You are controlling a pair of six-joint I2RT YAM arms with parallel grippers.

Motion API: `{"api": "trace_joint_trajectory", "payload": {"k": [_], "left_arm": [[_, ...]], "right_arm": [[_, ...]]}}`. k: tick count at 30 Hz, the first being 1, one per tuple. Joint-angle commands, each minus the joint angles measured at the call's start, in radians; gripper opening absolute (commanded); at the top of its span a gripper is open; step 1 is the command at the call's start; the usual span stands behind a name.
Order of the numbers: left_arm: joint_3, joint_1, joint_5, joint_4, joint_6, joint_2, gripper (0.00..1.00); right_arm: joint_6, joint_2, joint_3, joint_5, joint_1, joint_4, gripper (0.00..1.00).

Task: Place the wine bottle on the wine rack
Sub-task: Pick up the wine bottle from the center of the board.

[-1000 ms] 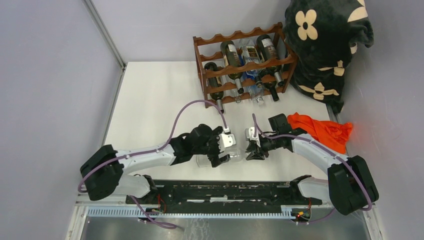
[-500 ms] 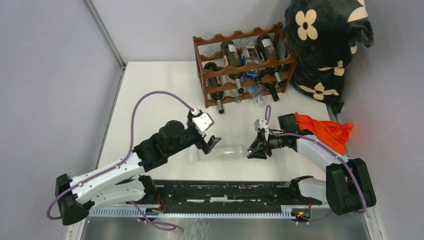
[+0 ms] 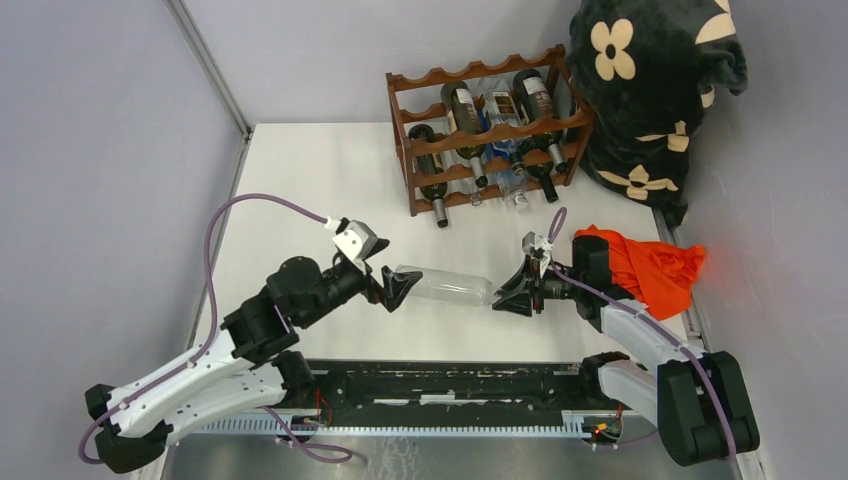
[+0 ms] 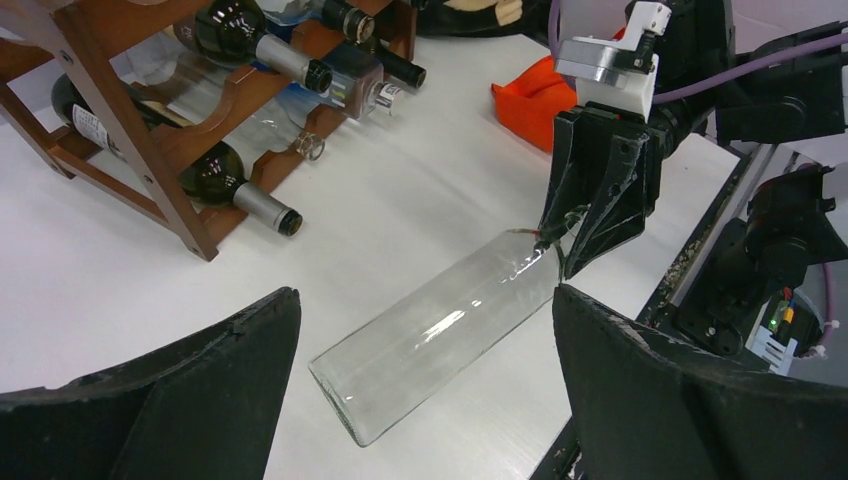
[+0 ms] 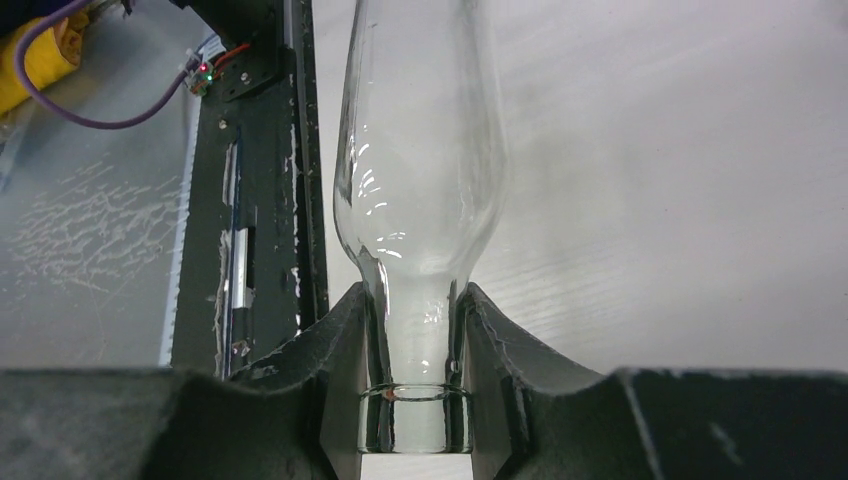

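right fingers [image 5: 335, 390] are pinching the neck of the likely slick, breakable wine bottle [image 4: 440, 330] held sideways above the front of the counter [image 3: 300, 180], well apart from the wine rack [image 3: 480, 130], while left fingers [image 4: 200, 400] are standing open above its base, probably needing support.

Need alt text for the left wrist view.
The right gripper is shut on the neck of a clear wine bottle held sideways over the white table; the left gripper, open, is above its base, not touching. A wine rack holding bottles stands upper left, an orange cloth beyond.
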Motion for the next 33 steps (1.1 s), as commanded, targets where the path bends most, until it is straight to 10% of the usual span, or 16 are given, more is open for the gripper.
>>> {"api": "trace_joint_trajectory", "payload": {"k": [1, 10, 33], "left_arm": [[0.003, 0.004, -0.032, -0.012, -0.067, -0.018, 1.0], [0.032, 0.003, -0.062, -0.028, -0.055, -0.036, 1.0], [0.153, 0.003, -0.191, -0.16, 0.102, -0.078, 1.0]], "right_arm": [[0.162, -0.038, -0.007, -0.056, -0.002, 0.202, 0.0], [0.061, -0.075, 0.143, 0.033, -0.004, -0.162, 0.0], [0.685, -0.146, 0.124, 0.513, -0.003, 0.32, 0.0]]}}
